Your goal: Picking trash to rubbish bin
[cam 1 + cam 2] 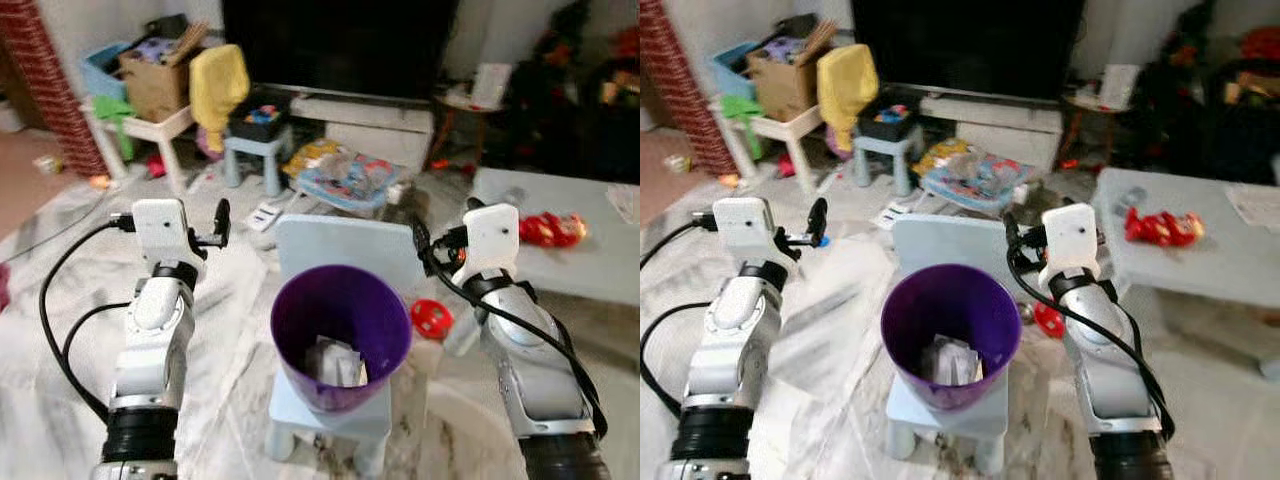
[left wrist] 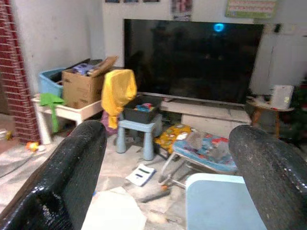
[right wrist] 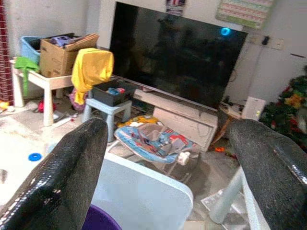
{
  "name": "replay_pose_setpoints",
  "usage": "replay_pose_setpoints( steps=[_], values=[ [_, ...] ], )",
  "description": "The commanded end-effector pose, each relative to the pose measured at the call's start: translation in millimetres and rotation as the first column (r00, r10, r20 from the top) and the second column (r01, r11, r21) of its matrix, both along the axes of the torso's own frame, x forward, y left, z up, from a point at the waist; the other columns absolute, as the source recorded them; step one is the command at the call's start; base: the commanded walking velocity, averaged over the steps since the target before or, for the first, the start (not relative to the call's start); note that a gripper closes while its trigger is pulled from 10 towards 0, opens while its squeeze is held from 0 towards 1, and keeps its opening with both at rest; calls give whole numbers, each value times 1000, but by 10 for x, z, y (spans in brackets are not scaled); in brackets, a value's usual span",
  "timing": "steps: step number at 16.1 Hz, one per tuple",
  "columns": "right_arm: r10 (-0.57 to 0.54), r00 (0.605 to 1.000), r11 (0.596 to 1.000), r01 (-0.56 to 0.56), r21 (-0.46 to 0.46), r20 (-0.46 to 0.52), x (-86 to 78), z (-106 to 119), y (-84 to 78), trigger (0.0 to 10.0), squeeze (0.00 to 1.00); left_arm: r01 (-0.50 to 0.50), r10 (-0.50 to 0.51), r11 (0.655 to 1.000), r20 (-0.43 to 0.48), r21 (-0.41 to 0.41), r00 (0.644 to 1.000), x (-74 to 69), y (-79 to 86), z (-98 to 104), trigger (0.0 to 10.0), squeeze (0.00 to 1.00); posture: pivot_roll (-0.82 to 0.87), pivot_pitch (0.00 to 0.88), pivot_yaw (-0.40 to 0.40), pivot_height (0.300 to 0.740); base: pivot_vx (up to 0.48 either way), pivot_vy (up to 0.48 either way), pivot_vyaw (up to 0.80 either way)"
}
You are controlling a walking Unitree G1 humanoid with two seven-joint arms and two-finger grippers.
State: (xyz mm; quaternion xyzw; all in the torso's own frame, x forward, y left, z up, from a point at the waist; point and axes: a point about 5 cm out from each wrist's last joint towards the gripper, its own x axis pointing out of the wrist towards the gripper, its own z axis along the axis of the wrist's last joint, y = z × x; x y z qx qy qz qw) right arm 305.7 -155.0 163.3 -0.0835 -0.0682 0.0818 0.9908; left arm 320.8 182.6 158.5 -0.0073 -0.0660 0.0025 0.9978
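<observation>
A purple rubbish bin (image 1: 341, 330) stands on the seat of a small pale blue chair (image 1: 345, 243) straight ahead, with crumpled white paper (image 1: 337, 362) at its bottom. My left gripper (image 1: 221, 221) is raised left of the bin, open, with nothing between its fingers (image 2: 79, 167). My right gripper (image 1: 421, 243) is held up right of the bin, level with the chair back, also open and empty. A red crumpled wrapper (image 1: 550, 229) lies on the low grey table (image 1: 590, 262) to the right. A round red thing (image 1: 432, 317) lies on the floor beside the chair.
A large dark TV (image 1: 340, 45) on its stand is behind. In front of it are a blue stool with a black tray (image 1: 258, 130), a colourful baby seat (image 1: 345, 175), a yellow cloth (image 1: 216, 80) and a cardboard box (image 1: 155, 80) on a white table. Brick pillar (image 1: 50, 90) far left.
</observation>
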Motion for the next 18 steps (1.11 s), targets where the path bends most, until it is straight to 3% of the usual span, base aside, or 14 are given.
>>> replay_pose_setpoints(
  steps=[1, 7, 18],
  values=[
    [-20, 1000, 1000, 20, -5, 0, 4, -2, -54, 10000, 0, 25, -25, 1000, -9, -5, 1000, 9, -72, -5, 10000, 0, -27, 0, -18, 740, 0, 401, 0],
    [-21, 1000, 1000, 21, -11, 1, 26, -6, -58, 10000, 0, 16, -16, 1000, -9, -1, 1000, 9, -66, 1, 10000, 0, -24, 0, -19, 740, 0, 404, 0],
    [-24, 1000, 1000, 24, -5, -1, 28, -23, -53, 10000, 0, 7, -7, 1000, 10, 8, 1000, 15, -80, 47, 10000, 0, -25, 0, -18, 740, 0, 0, -52]
  ],
)
